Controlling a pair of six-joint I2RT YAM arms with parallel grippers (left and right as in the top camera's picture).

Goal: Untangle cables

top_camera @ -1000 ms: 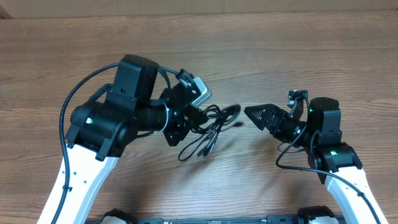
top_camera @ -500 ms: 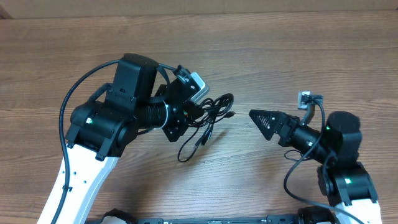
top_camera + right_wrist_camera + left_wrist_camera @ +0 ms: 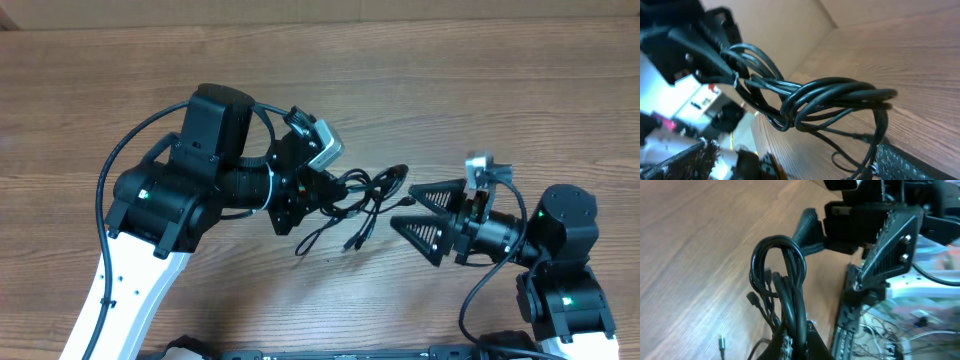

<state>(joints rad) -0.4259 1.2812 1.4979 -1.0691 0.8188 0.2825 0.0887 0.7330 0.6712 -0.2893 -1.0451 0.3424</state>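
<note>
The cables [image 3: 365, 192] are a bunch of thin black cords in loops, with plug ends hanging down toward the table [image 3: 350, 243]. My left gripper [image 3: 312, 190] is shut on the bunch and holds it above the table. In the left wrist view the loops [image 3: 782, 275] rise out of the shut jaws [image 3: 800, 345]. My right gripper [image 3: 415, 212] is open, its two fingers spread wide, just right of the bunch's loop end. In the right wrist view the bunch [image 3: 835, 95] hangs in front of the open fingers [image 3: 790, 160], and one strand runs down by the right finger.
The wooden table [image 3: 480, 90] spreads all round. A small silver plug end [image 3: 721, 341] hangs from the held bunch. Thick black wires run along both arms [image 3: 115, 165].
My right gripper has stayed wide open and turned to face the cables. My left gripper has moved the bunch only a little, and its loop end now reaches the right fingers.
</note>
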